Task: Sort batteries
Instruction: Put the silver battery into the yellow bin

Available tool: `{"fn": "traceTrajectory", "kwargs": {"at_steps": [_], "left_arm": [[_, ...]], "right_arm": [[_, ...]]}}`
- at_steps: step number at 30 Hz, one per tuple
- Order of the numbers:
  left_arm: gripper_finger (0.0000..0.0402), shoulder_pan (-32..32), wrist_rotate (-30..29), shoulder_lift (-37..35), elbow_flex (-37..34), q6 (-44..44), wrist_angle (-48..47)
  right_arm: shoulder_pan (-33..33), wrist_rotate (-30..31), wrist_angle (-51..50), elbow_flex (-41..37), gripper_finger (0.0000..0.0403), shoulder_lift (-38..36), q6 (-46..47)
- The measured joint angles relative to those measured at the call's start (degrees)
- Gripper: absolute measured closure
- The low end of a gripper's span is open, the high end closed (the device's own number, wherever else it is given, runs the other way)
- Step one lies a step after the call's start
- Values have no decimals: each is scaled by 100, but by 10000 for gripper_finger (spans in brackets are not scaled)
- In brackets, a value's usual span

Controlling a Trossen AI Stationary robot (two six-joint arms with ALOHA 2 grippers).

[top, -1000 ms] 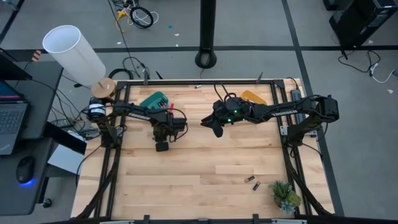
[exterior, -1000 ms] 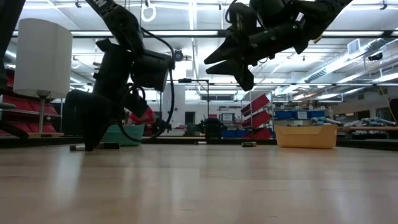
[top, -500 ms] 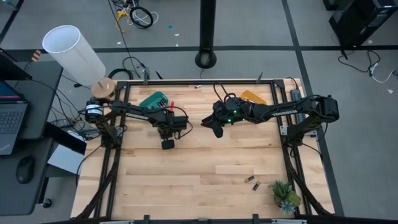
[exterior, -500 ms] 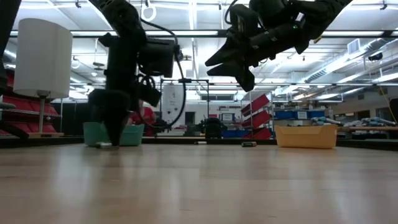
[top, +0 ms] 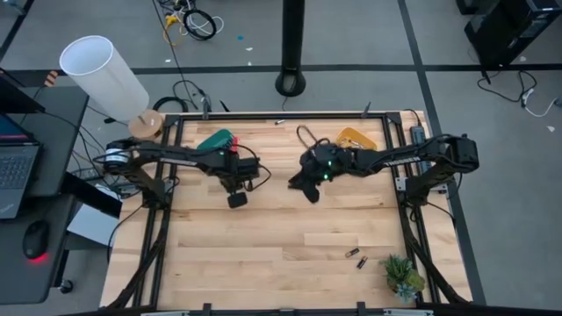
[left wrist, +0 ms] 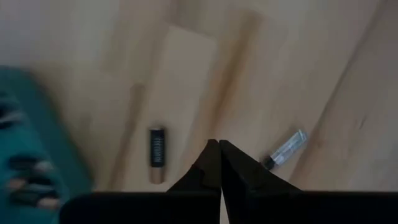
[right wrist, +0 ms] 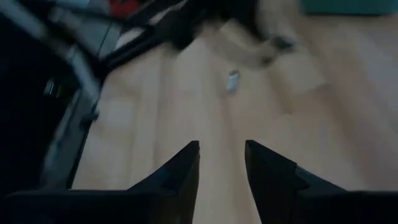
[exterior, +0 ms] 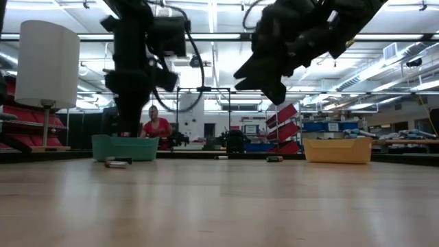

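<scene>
Hanging above the wooden counter (top: pixel 263 237), the left end effector (top: pixel 237 199) has its two fingers pressed together with nothing between them; the left wrist view shows the tips (left wrist: pixel 219 155) meeting over bare wood. Two batteries lie just beside those tips: a dark battery (left wrist: pixel 157 148) with a coppery end at about 9 o'clock of them, and a silvery battery (left wrist: pixel 285 149) with a dark end at about 3 o'clock, tilted. Neither touches the fingers. In the low view a battery (exterior: pixel 116 163) rests on the counter in front of the teal bin (exterior: pixel 125 147), below the left arm.

From the high view, the teal bin (top: pixel 217 140) sits at about 11 o'clock of the left end effector, near the counter's far edge, and the orange bin (top: pixel 358 138) lies at about 1 o'clock of the right end effector (top: pixel 309 190). The right end effector hovers over the middle of the counter, its fingers spread apart and empty; the right wrist view shows a gap between them (right wrist: pixel 184 168) and a small silvery battery (right wrist: pixel 233 81) farther off on the wood.

Two more batteries (top: pixel 356 257) lie together at about 5 o'clock of the right end effector, well apart from it, near a small green plant (top: pixel 402 277) at the counter's near right corner.
</scene>
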Motion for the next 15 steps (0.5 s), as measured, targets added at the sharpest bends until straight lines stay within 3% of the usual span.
{"fn": "traceTrajectory", "kwargs": {"at_steps": [5,9,15], "left_arm": [[393,-546,-635,-1160,-468,-926,568],[393,-1065,-499,-2104,-1200,-1940,1051],[392,-2087,-523,-2835,-1839,-3642,866]], "right_arm": [[659,864,52,7,234,222,-635],[755,937,133,279,216,995,-705],[916,936,344,1587,212,2332,-1449]]}}
